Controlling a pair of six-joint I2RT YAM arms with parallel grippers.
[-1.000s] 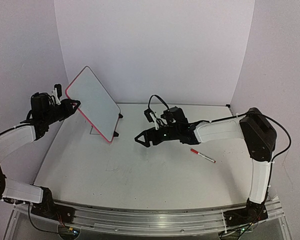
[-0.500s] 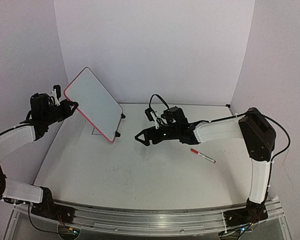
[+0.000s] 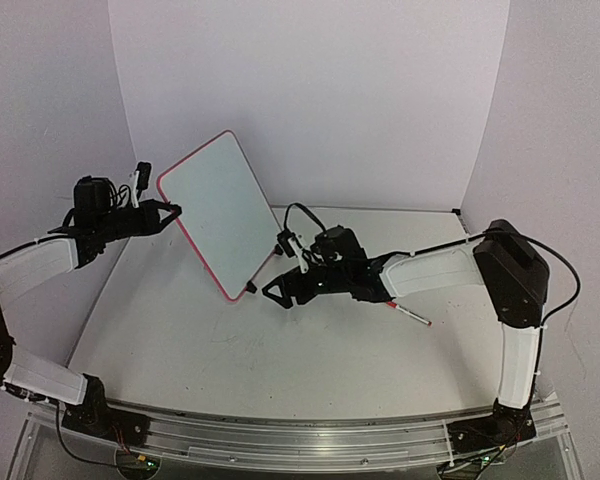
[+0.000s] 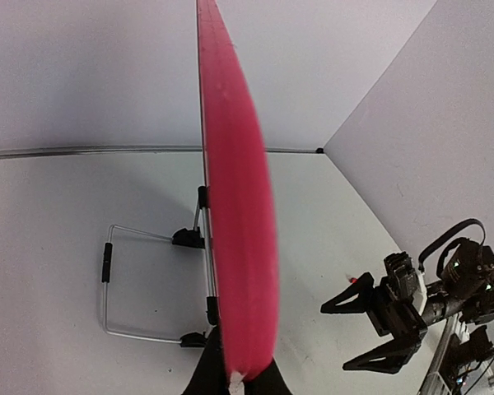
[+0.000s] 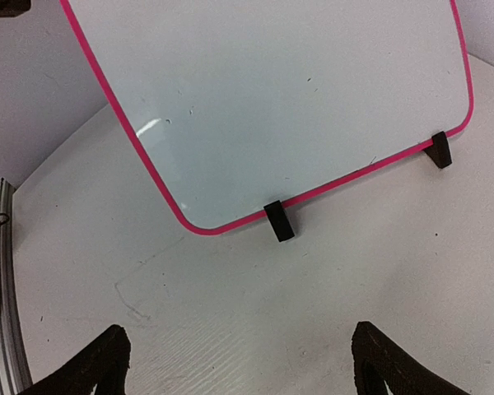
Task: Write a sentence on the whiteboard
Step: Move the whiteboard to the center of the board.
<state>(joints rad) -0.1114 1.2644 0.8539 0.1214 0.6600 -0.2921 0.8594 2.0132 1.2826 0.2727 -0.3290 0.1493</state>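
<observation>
The left gripper (image 3: 170, 212) is pinched tight on the left rim of the whiteboard (image 3: 223, 215) and holds it tilted, its face turned toward the right arm. The left wrist camera sees the board edge-on, a blurred red strip rising from between the dark fingers (image 4: 199, 383). Only this view shows the wire stand (image 4: 107, 284) lying behind the board on the table (image 3: 310, 375). The right gripper (image 3: 276, 291) hangs low over the table, just in front of the board's lower corner, with its jaws spread wide and nothing between them. Its wrist camera alone gives the board's face close up: plain white with a few faint specks and a patch of glare, and two black feet (image 5: 280, 220) on the lower rim. Whether those feet touch the table cannot be told. Faint scribbles (image 5: 132, 300) mark the tabletop below. The overhead view shows the marker (image 3: 413, 317), lying on the table beside the right forearm and partly hidden by it
</observation>
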